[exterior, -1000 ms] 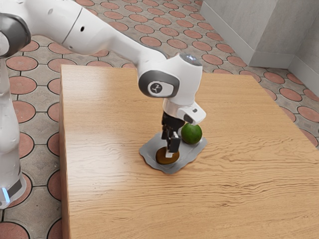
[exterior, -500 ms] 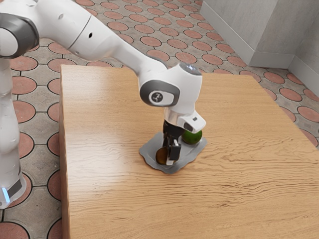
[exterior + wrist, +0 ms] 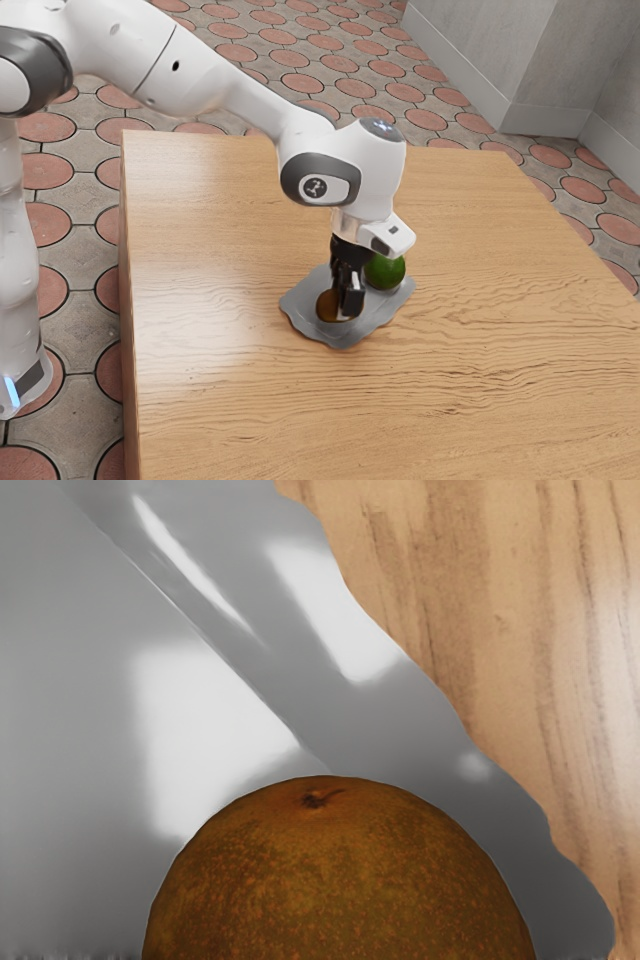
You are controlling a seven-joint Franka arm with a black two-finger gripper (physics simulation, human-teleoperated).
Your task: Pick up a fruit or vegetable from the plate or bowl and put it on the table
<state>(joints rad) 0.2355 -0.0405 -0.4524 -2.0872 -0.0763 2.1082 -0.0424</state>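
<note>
My gripper point(image 3: 343, 303) is low over the grey plate point(image 3: 302, 310), shut on a round brown fruit point(image 3: 328, 307). The near finger covers part of the fruit, and the far finger is mostly hidden. A round green fruit point(image 3: 387, 272) rests on the plate just behind the hand, partly covered by it. Seen from the wrist, the brown fruit point(image 3: 335, 880) is large at the lower edge, its stem spot showing, with the shiny grey plate point(image 3: 70, 740) beneath.
The wooden table point(image 3: 480, 350) extends around the plate on all sides. Its edge toward the arm's base lies at the exterior view's left. Beyond the table are a tiled floor point(image 3: 300, 84) and a pale wall point(image 3: 540, 60).
My gripper came down around the brown fruit, then rose slightly; the fruit has risen a little with it over the last half second. The green fruit and plate stayed put.
</note>
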